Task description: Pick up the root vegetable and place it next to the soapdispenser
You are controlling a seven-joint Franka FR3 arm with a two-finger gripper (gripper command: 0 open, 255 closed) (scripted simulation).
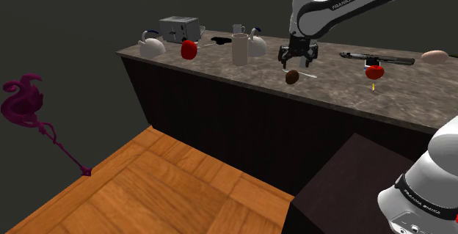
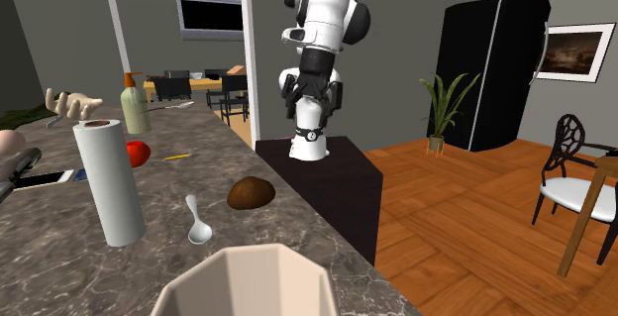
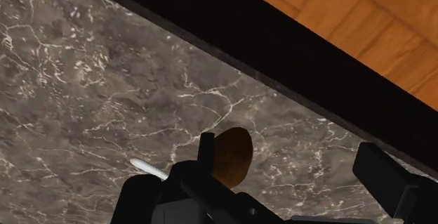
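Plainly, the step in hand is the descent onto the root vegetable. In the shoulder view the gripper (image 1: 299, 62) hangs just above the brown root vegetable (image 1: 292, 77), which lies on the marble counter (image 1: 330, 78) near its front edge, with a white spoon (image 1: 308, 74) just beside it. To do this well, I judge, the hand should drop straight down astride the vegetable's narrower width and stay clear of the spoon. The arm (image 1: 345, 1) comes in from this view's upper right, its forearm sloping down and the hand pointing at the counter.

In the second exterior view the vegetable (image 2: 251, 193) lies between the spoon (image 2: 198, 223) and the counter's edge, with a paper-towel roll (image 2: 109, 180) further in. The soap dispenser (image 2: 135, 106) stands well apart, farther along the counter beyond a red fruit (image 2: 137, 153), so the later carry will probably need enough height to pass over that fruit. The arm (image 2: 317, 27) rises steeply above its dark stand (image 2: 327, 175).

In the wrist view the fingers (image 3: 382, 177) are spread wide and grip nothing. The vegetable (image 3: 235, 152) sits off centre, close by one finger and far from the other. A small sideways correction before closing seems wise: the thing is rounded, and a one-sided push may roll it toward the edge.
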